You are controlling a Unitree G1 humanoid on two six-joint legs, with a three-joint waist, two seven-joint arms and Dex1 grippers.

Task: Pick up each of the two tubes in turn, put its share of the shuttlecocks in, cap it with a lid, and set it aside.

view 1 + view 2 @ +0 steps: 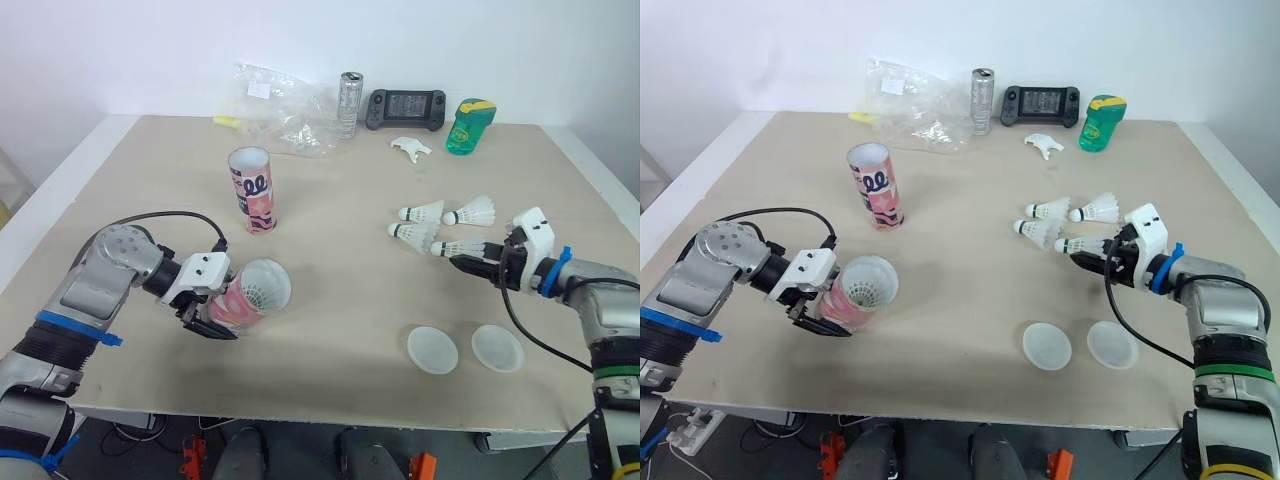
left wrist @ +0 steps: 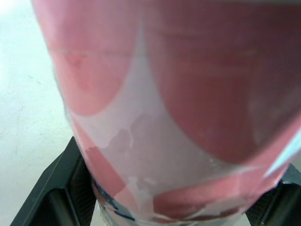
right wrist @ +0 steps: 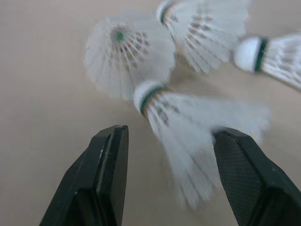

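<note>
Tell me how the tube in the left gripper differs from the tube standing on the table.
The held tube is tilted, mouth toward the robot's right; the standing tube is upright on the table. The left gripper clamps the held tube; nothing touches the standing tube. A shuttlecock shows inside the held tube; the standing tube's inside is hidden. Both are pink and white, uncapped.

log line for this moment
left gripper: shut on tilted tube | right gripper: open around shuttlecock | second tube: upright | two lids: on table
</note>
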